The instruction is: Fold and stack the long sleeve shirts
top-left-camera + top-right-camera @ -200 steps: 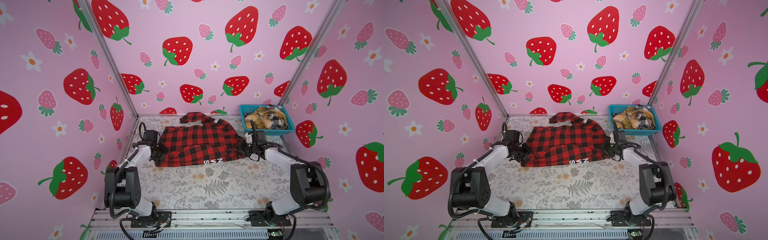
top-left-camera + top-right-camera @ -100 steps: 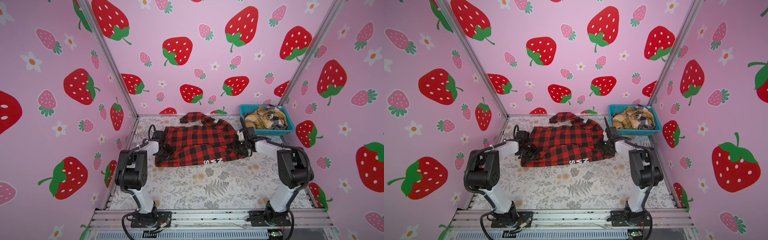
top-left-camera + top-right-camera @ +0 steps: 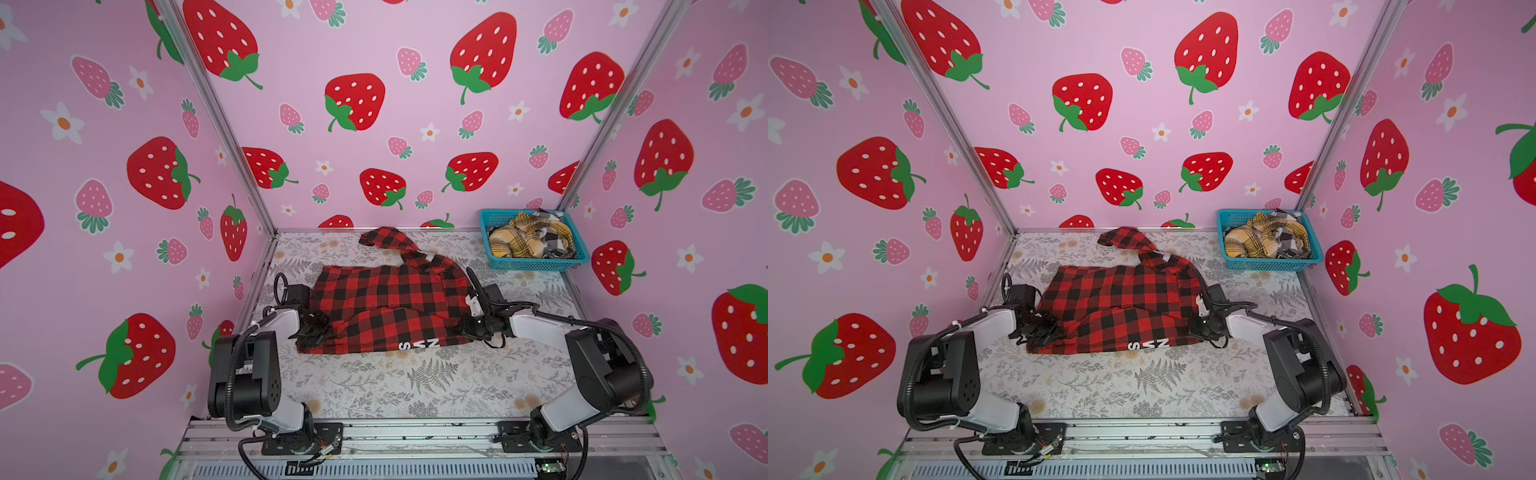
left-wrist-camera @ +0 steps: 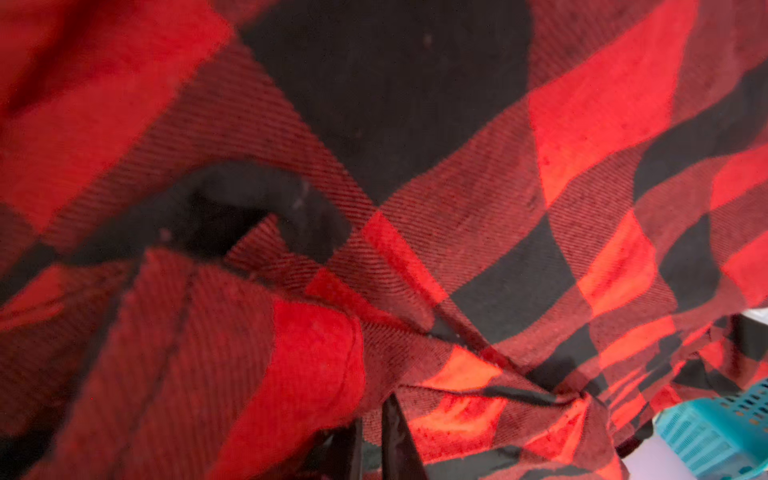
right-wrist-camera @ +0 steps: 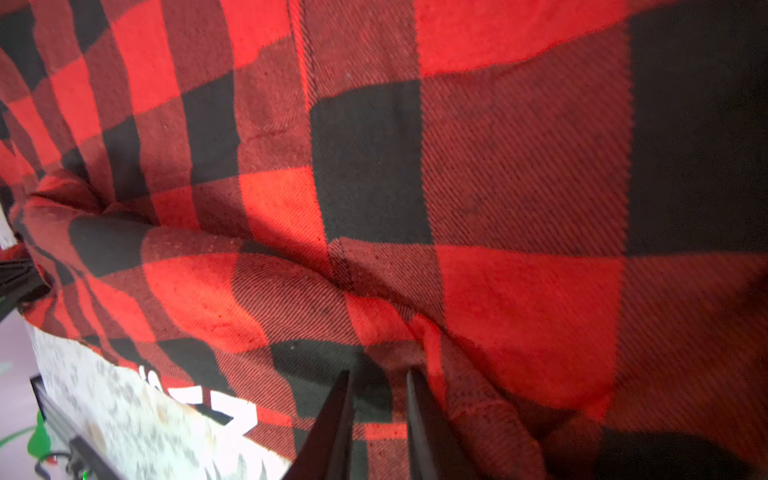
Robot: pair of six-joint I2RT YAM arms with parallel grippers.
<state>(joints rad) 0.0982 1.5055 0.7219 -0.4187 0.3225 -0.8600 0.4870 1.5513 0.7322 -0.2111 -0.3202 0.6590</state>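
Pinching shirt (image 3: 386, 299) edge w/ L gripper (image 4: 372, 409) jaws, clamped shut. Same at opp. edge w/ R gripper (image 5: 379, 372), on table (image 3: 415, 386).

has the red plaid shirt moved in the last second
Yes. The near, lettered part of the shirt has been dragged toward the front rail, away from the blue basket. Its far sleeve tip stayed put.

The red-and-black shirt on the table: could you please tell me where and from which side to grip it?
I would grip the red-and-black shirt by its two side edges near the lettered hem, left gripper from the left, right gripper from the right. It lies flat; only the doubled folds there give a ridge to pinch.
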